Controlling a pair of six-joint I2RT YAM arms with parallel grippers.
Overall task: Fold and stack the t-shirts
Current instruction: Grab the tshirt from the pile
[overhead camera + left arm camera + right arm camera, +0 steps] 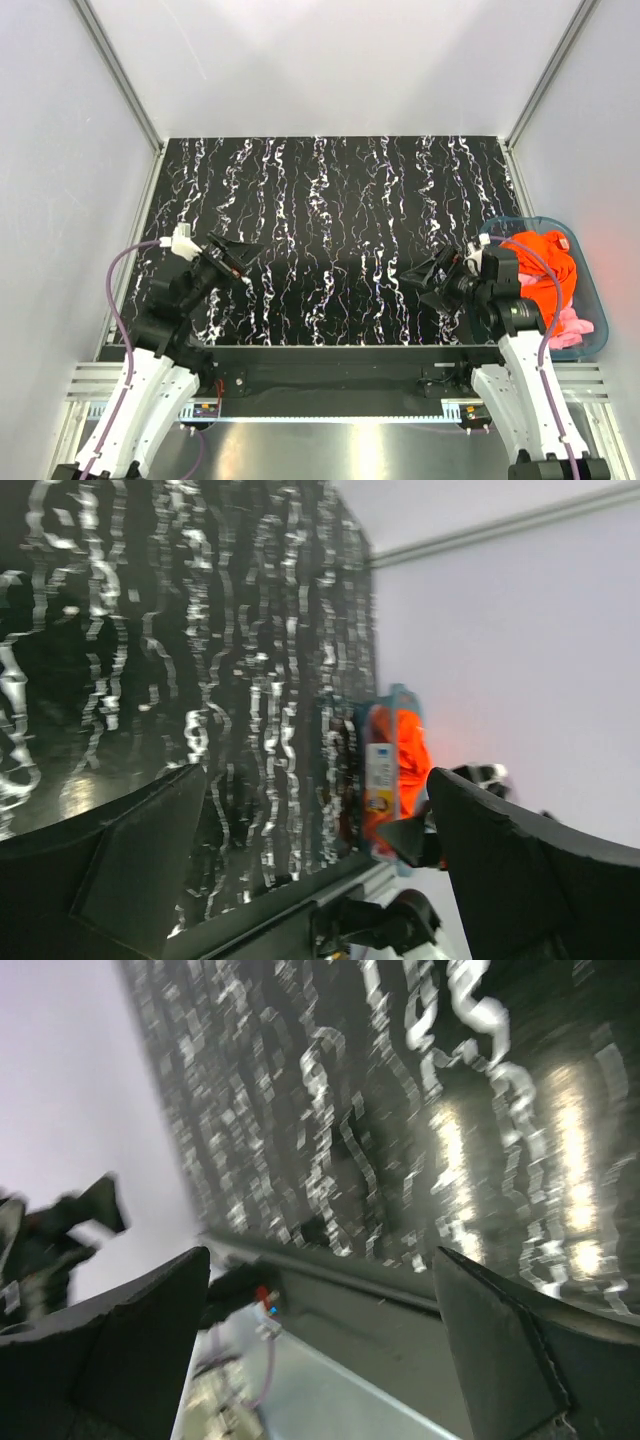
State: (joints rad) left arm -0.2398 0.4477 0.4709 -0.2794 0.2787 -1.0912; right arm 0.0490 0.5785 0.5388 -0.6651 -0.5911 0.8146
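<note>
Looking down from the top view, we see both t-shirts bundled in a translucent blue basket (598, 300) at the right edge of the black marbled surface (340, 190). The orange-red t-shirt (540, 268) is heaped on top, and the light pink t-shirt (574, 326) peeks out beneath it at the near end. No cloth lies on the surface, so we judge that folding has not begun. The left pincer (243, 257) and right pincer (420, 281) hover well above the surface, pointing inward at each other. Each is spread wide with nothing in it, a ready pose that leaves the middle free for spreading cloth. The right arm sits just beside the basket, so we expect it to fetch the first shirt.

From the left wrist, the left pincer (315, 775) shows its fingers far apart and empty. Across the surface (150, 600) we glimpse the orange-red t-shirt (410, 748) inside the basket (400, 693).

From the right wrist, the right pincer (320, 1252) is likewise gaping and holds nothing. Only the surface (400, 1110) and the blurred left arm (55, 1235) show here, and neither shirt.
</note>
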